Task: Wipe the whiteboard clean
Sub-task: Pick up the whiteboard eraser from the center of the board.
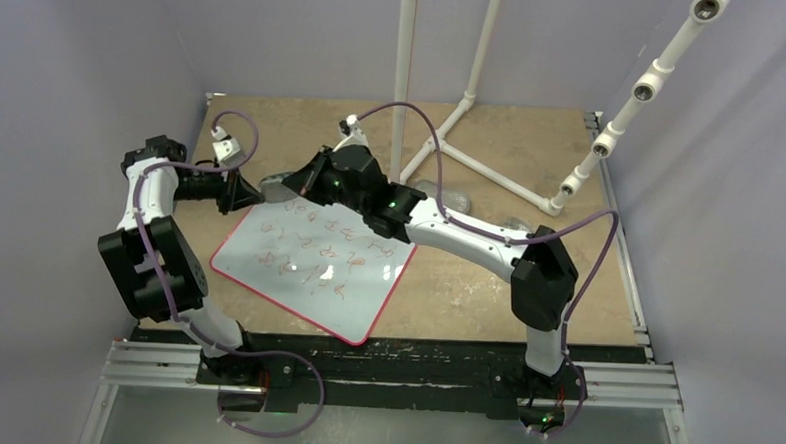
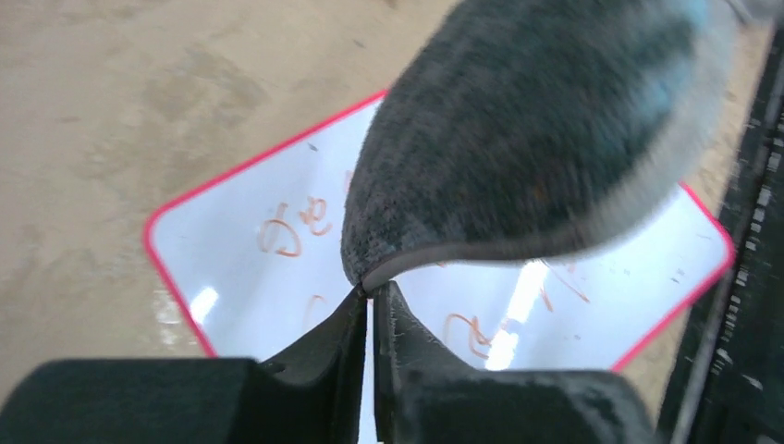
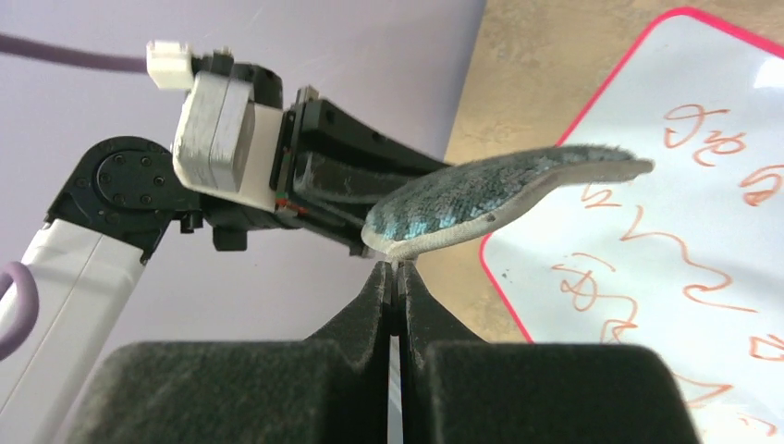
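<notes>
The whiteboard (image 1: 312,264) lies flat on the table, white with a red rim and several red scribbles. It also shows in the left wrist view (image 2: 231,277) and the right wrist view (image 3: 730,83). A grey fuzzy oval eraser pad (image 1: 275,185) hangs above the board's far left corner. My left gripper (image 1: 242,190) and right gripper (image 1: 293,183) meet at it. In the left wrist view the jaws (image 2: 370,289) pinch the pad's (image 2: 536,139) tip. In the right wrist view the jaws (image 3: 396,265) pinch the pad's (image 3: 481,190) rim, beside the left gripper's fingers (image 3: 370,148).
A white PVC pipe frame (image 1: 452,150) stands at the back of the table, with a pipe arm and fittings (image 1: 635,92) at the right. Two small silvery oval pads (image 1: 452,197) (image 1: 514,224) lie behind the right arm. Purple walls enclose the table.
</notes>
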Robot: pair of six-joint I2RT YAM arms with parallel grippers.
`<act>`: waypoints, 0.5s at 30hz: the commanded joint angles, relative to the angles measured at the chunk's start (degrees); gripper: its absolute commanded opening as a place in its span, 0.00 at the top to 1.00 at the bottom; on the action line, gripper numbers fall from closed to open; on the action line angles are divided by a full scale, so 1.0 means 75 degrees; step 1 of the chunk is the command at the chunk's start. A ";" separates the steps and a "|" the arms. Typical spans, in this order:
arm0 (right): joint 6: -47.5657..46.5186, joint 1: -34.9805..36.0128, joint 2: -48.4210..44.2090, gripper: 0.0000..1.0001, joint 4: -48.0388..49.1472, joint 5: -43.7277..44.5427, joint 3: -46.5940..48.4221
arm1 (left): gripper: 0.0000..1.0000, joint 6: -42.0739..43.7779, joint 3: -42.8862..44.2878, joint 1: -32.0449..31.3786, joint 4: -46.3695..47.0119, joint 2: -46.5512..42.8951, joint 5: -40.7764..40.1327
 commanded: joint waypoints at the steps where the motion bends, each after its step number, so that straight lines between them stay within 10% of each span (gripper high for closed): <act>1: 0.0205 -0.0319 -0.0480 1.00 0.0384 -0.0214 -0.0422 | 0.77 0.2594 0.0398 -0.0005 -0.2692 0.0440 0.0427; 10: 0.0511 -0.0440 -0.0037 1.00 0.0415 -0.0772 0.0239 | 0.11 0.2873 -0.0806 -0.0346 -0.2682 -0.0333 0.1105; 15: 0.0584 -0.0439 0.0112 1.00 0.0350 -0.0633 0.0556 | 0.04 0.2936 -0.0833 -0.0355 -0.2681 -0.0497 0.1407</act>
